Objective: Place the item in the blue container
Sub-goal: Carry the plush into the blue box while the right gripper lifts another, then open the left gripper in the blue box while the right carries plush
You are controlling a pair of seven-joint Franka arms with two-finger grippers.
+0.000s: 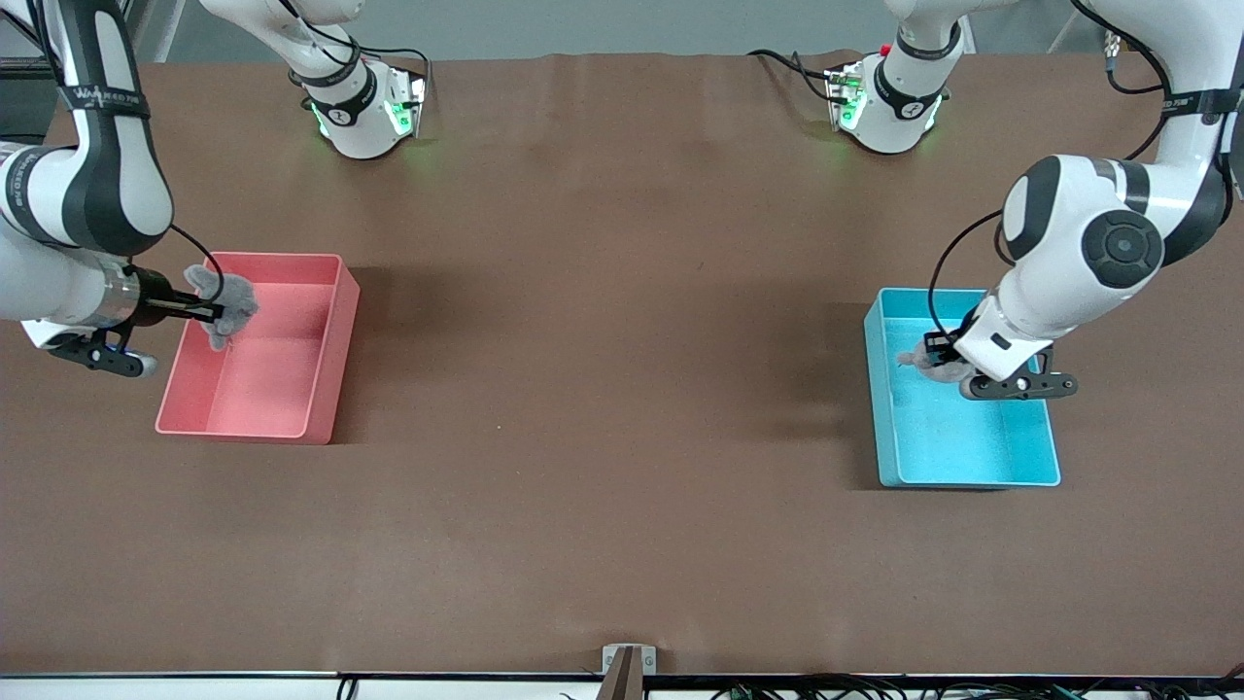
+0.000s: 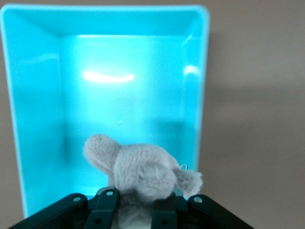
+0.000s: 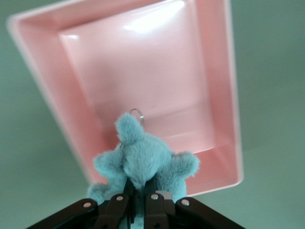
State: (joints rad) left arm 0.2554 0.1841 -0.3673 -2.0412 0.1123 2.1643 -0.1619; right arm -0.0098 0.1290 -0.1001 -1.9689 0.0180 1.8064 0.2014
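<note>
The blue container (image 1: 962, 447) stands at the left arm's end of the table, and its inside (image 2: 128, 95) looks bare. My left gripper (image 1: 941, 356) hangs over the part of the container nearest the robots' bases, shut on a grey plush toy (image 1: 923, 362). In the left wrist view that toy (image 2: 143, 169) bulges out between the fingers of the left gripper (image 2: 136, 207). My right gripper (image 1: 206, 312) is shut on a second grey plush toy (image 1: 233, 303), over the rim of the pink bin. The right wrist view shows this toy (image 3: 143, 157) pinched tight in the right gripper (image 3: 139, 193).
The pink bin (image 1: 326, 374) stands at the right arm's end of the table, its floor (image 3: 157, 76) bare. Both arm bases (image 1: 364, 107) (image 1: 889, 102) stand at the table's edge farthest from the front camera. A small bracket (image 1: 627, 666) sits at the nearest edge.
</note>
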